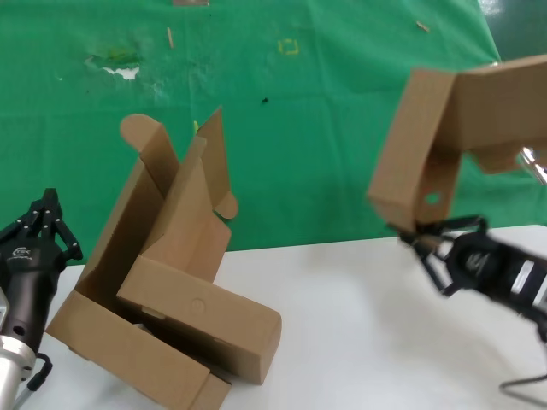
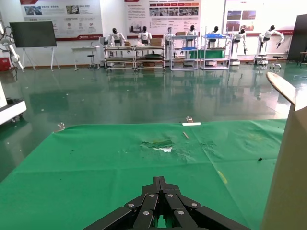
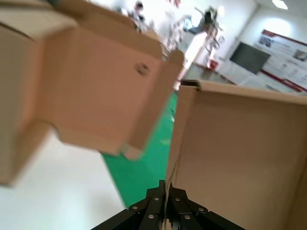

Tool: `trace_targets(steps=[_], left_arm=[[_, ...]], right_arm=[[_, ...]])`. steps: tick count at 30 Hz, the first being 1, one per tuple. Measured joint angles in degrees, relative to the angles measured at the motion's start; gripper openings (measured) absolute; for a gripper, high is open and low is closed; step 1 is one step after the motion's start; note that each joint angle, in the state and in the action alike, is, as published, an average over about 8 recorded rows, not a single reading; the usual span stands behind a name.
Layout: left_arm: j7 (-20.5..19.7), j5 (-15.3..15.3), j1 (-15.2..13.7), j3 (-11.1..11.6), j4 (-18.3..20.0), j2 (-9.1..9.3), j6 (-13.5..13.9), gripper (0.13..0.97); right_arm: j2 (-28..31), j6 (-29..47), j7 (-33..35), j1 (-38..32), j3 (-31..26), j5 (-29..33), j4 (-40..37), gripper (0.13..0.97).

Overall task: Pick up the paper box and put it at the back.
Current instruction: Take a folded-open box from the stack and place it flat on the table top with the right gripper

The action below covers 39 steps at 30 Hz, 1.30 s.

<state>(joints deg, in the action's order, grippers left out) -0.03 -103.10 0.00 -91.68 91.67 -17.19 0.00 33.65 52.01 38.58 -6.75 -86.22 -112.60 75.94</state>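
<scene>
Right end effector [image 1: 416, 237] pinches the paper box [image 1: 453, 137] by its low edge, lifted over the tabletop [image 1: 359, 299], w/ green back [image 1: 342, 102] behind. Left end effector [image 1: 44, 220] pressed together, idle.

A glossy dark green floor [image 2: 144, 98] reflects the overhead light. Along the far wall hang display posters [image 2: 163, 14] above metal shelving racks [image 2: 184, 50] and a row of white humanoid robots [image 2: 144, 36]. A dark screen on a stand [image 2: 32, 34] stands beside them.
</scene>
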Motion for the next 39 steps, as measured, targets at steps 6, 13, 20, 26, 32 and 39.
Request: trace_targets(steps=[6, 13, 20, 26, 32, 39], left_arm=[[0.0, 0.0, 0.0, 0.0, 0.0, 0.0, 0.0, 0.14], [0.0, 0.0, 0.0, 0.0, 0.0, 0.0, 0.0, 0.14], [0.0, 0.0, 0.0, 0.0, 0.0, 0.0, 0.0, 0.14], [0.0, -0.01, 0.0, 0.0, 0.0, 0.0, 0.0, 0.14], [0.0, -0.01, 0.0, 0.0, 0.0, 0.0, 0.0, 0.14], [0.0, -0.01, 0.0, 0.0, 0.0, 0.0, 0.0, 0.14]], right_arm=[[5.38, -8.4, -10.32, -5.79, -4.92, 9.14, 0.51, 0.139], [8.1, -16.63, -28.0, -18.9, -21.1, 26.78, -4.03, 0.138], [5.51, -17.78, -45.94, -29.31, -35.27, 44.95, -7.1, 0.138], [1.78, -13.89, -58.15, -32.47, -39.17, 60.55, -5.62, 0.138], [-2.65, -9.3, -63.04, -31.94, -36.78, 71.45, -4.26, 0.138], [-4.94, -3.69, -64.74, -30.26, -34.16, 76.53, -1.31, 0.137]])
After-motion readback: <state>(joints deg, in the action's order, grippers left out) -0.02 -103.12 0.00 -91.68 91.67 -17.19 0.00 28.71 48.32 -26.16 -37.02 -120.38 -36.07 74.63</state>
